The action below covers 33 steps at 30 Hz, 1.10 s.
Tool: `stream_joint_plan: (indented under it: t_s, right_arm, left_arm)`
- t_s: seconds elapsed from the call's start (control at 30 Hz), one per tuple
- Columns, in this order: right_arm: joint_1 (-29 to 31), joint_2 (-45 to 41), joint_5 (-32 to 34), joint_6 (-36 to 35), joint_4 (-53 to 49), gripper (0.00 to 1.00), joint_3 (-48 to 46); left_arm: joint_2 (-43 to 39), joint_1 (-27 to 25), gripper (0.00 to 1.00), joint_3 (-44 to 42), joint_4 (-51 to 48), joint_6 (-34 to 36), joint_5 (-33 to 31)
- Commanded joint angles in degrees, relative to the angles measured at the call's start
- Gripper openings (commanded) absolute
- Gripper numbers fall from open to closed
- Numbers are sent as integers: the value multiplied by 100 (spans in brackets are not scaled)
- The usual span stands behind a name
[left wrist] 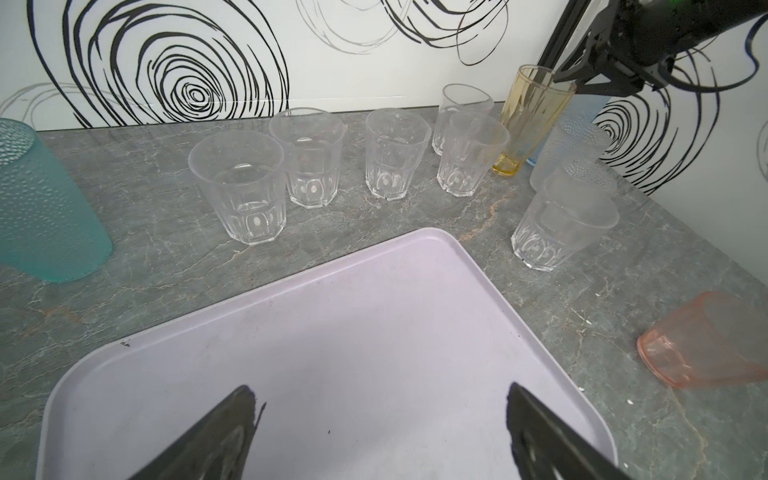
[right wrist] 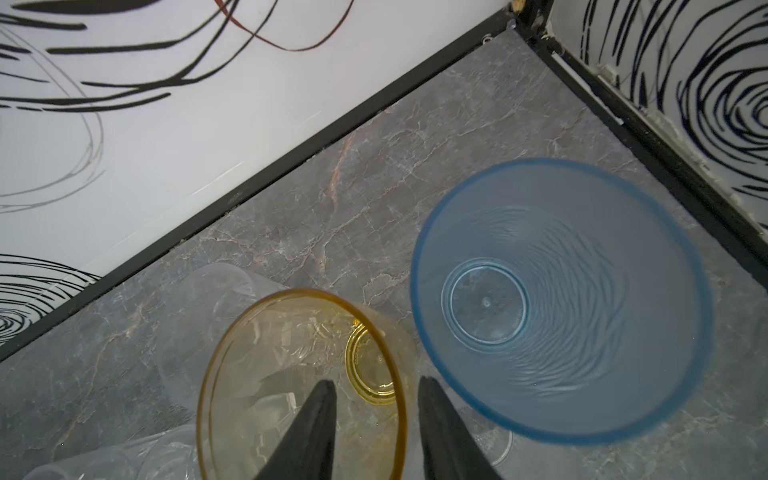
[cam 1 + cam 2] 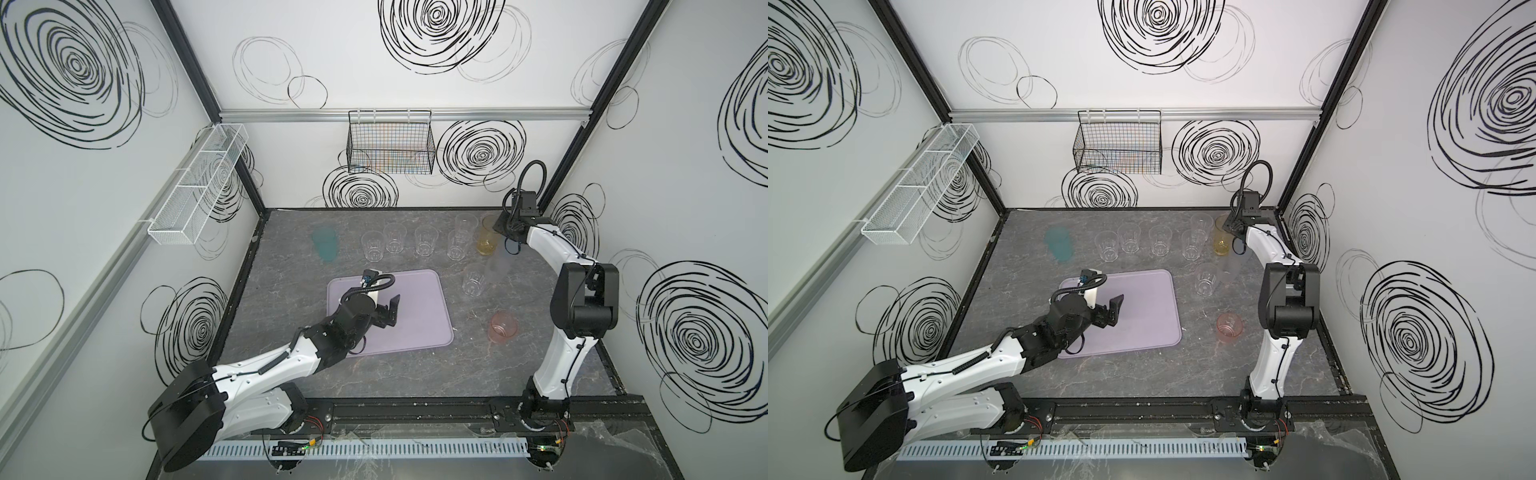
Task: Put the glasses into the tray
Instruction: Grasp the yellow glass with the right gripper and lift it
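The lilac tray (image 3: 419,316) (image 3: 1150,307) (image 1: 374,332) lies mid-table with no glass on it. My left gripper (image 3: 390,311) (image 3: 1115,311) (image 1: 380,390) hovers over it, open and holding nothing. At the back right, my right gripper (image 3: 496,226) (image 3: 1227,226) (image 2: 378,382) straddles the rim of the tall amber glass (image 3: 486,241) (image 1: 528,120) (image 2: 249,374). One finger is inside and one outside, with gaps on both sides. A blue glass (image 2: 561,299) stands beside it. Several short clear glasses (image 3: 372,245) (image 1: 241,187) line the back. A teal glass (image 3: 325,245) stands at the left and a pink one (image 3: 503,327) at the right.
A clear glass (image 3: 473,279) and a frosted tumbler (image 3: 496,268) stand right of the tray. A black wire basket (image 3: 390,145) hangs on the back wall, a white mesh basket (image 3: 199,183) on the left wall. The enclosure's corner post is close behind my right gripper.
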Motion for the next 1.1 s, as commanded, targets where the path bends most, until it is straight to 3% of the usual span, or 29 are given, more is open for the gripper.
stream_joint_plan:
  t_s: [0.0, 0.53, 1.07]
  right_arm:
    - [-69, 142, -37, 78, -123, 36, 275]
    - [-185, 538, -97, 175, -537, 12, 688]
    - [60, -817, 37, 90, -787, 0, 590]
  left_arm:
    - [-134, 75, 96, -107, 337, -66, -64]
    - [-170, 99, 96, -117, 274, -116, -89]
    - [-350, 159, 96, -41, 120, 1, -168]
